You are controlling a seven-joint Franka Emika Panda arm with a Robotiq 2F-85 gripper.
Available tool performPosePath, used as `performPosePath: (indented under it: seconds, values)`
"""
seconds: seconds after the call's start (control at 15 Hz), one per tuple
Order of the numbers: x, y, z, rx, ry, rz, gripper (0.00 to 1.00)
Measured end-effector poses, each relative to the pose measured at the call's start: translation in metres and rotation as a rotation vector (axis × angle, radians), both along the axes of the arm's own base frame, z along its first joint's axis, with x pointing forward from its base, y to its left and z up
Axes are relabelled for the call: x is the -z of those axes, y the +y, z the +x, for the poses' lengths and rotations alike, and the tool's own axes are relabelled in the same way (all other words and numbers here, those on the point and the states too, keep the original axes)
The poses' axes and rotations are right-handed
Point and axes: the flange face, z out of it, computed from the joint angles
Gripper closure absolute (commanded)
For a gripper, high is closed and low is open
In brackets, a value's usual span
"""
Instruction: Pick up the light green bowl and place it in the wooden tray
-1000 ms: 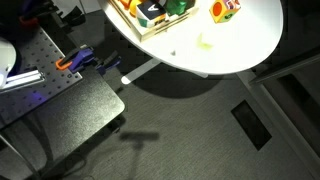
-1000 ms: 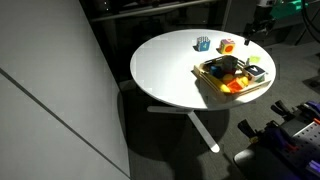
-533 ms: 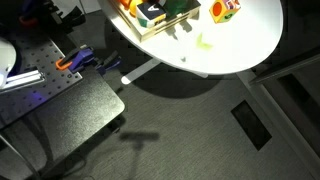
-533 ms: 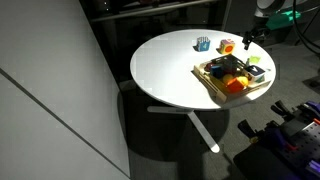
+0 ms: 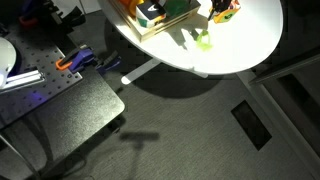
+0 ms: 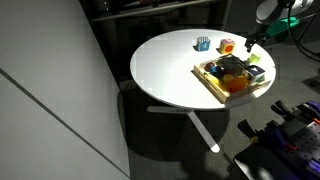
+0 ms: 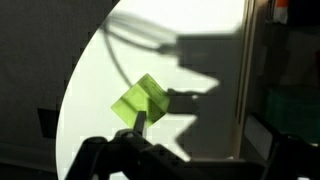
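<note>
The light green bowl (image 5: pixel 203 40) is a small pale yellow-green piece on the white round table, just beside the wooden tray (image 5: pixel 150 32). In the wrist view the bowl (image 7: pixel 140 102) looks squarish and lies left of the tray's rim (image 7: pixel 251 80). My gripper (image 7: pixel 198 132) hangs above the table with its jaws wide apart and nothing between them. Its left fingertip (image 7: pixel 140 122) is at the bowl's near edge. In an exterior view the gripper (image 6: pixel 250 38) is above the table's far side, behind the tray (image 6: pixel 205 80).
The tray holds several toys, including a deeper green item (image 7: pixel 292 108) and an orange one (image 6: pixel 236 86). An orange-red toy (image 5: pixel 222 10) and a blue item (image 6: pixel 203 43) stand on the table. The table's edge (image 7: pixel 80 90) curves left of the bowl.
The gripper has come down and moved toward the table beside the tray. Its shadow has shifted across the table toward the light green bowl. The bowl has not moved.
</note>
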Motion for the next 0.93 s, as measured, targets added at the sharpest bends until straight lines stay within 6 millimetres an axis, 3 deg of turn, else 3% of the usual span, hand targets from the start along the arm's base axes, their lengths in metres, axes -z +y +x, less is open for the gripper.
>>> performPosePath:
  seconds: [0.53, 0.93]
  values:
    - [0.015, -0.037, 0.007, 0.152, -0.038, 0.064, 0.00]
    - [0.034, -0.049, 0.013, 0.234, -0.042, 0.082, 0.00]
